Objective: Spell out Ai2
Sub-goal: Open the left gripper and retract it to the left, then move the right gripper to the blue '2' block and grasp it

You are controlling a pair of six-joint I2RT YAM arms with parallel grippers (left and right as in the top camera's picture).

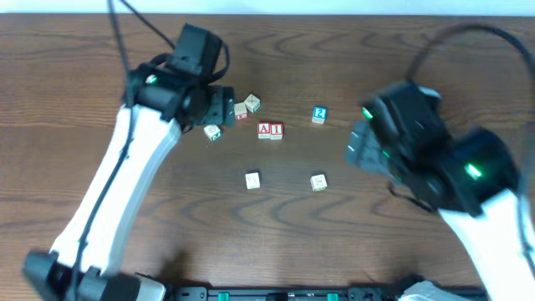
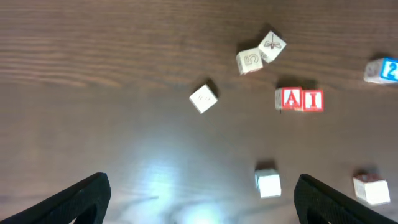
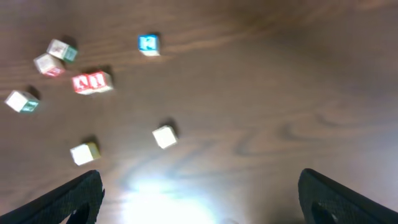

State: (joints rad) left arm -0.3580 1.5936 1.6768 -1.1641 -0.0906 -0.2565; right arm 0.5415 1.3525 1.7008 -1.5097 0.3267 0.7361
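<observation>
near the centre of the overhead view the red a block and red i block sit touching, so two characters look placed. the blue 2 block lies up and right, apart (not yet joined). the left tool and right tool are both spread and empty.
</observation>
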